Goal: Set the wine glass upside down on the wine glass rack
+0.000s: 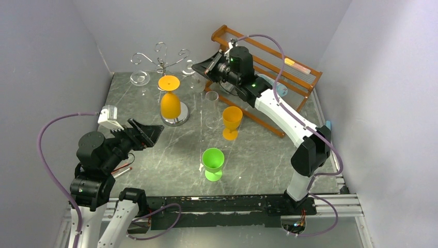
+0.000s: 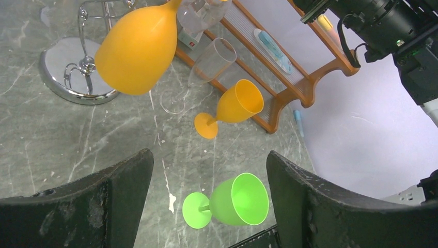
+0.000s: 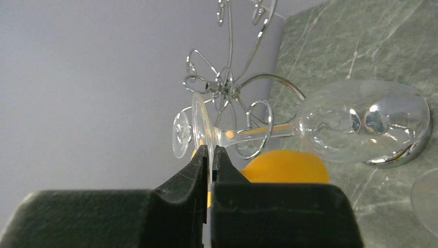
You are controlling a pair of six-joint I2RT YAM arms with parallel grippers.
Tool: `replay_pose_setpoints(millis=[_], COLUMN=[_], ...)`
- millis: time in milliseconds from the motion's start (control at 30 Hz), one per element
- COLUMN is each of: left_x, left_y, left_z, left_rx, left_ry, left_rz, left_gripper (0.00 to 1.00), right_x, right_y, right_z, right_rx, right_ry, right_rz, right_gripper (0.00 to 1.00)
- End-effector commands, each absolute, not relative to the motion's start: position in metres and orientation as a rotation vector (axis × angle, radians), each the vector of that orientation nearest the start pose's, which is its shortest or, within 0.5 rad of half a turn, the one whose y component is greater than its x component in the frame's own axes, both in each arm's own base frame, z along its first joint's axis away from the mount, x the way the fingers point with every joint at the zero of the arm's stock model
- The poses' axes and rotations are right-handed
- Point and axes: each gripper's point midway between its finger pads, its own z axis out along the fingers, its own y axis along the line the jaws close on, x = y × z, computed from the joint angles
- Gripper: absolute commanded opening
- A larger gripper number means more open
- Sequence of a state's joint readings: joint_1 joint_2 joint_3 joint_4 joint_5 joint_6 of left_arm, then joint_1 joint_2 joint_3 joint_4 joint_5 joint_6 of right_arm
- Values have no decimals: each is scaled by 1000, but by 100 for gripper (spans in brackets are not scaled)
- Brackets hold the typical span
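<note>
Clear wine glass (image 3: 361, 121), foot pinched in the right pincer (image 3: 210, 155), at the silver wire rack (image 3: 224, 89), not yet released; left pincer (image 2: 209, 157) spread, empty.

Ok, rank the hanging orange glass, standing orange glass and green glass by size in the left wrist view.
Largest: hanging orange glass, perhaps just nearer.
Then green glass and standing orange glass: alike.

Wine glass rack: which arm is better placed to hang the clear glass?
Right. The right end effector is shut on the clear wine glass by the foot, at the wine glass rack. The left end effector is open, empty, farther from the hooks.
</note>
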State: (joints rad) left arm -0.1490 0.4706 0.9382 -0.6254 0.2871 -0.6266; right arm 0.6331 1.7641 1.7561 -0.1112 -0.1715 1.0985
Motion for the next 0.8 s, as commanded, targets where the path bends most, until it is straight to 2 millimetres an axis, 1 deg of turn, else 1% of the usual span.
replay_pose_setpoints(millis=[0,67,200,367,467,633,767], left_x=[189,190,189,190,191,189,187], left_y=[-100,-100,-100,-99,-97,-93,-93], left_z=[328,328,326,322,319,318,319], left_rx=[-207,-207,-205,-202,-201,-202,-192], left_ry=[1781,1782,1790,1807,1821,1828,1833], left_rz=[-795,-795,-785,-770,-753,-722,-717], left_gripper=[85,84,84,85,85,85,86], right_x=[423,427,430,427,422,407,391], right_y=[374,375,372,366,361,343,321], right_z=[388,383,383,382,385,393,395], right_rx=[318,321,332,340,334,316,311], right_ry=[1851,1863,1866,1884,1887,1873,1865], right_rz=[1352,1342,1323,1292,1273,1219,1151], right_gripper=[4,8,17,29,33,39,44])
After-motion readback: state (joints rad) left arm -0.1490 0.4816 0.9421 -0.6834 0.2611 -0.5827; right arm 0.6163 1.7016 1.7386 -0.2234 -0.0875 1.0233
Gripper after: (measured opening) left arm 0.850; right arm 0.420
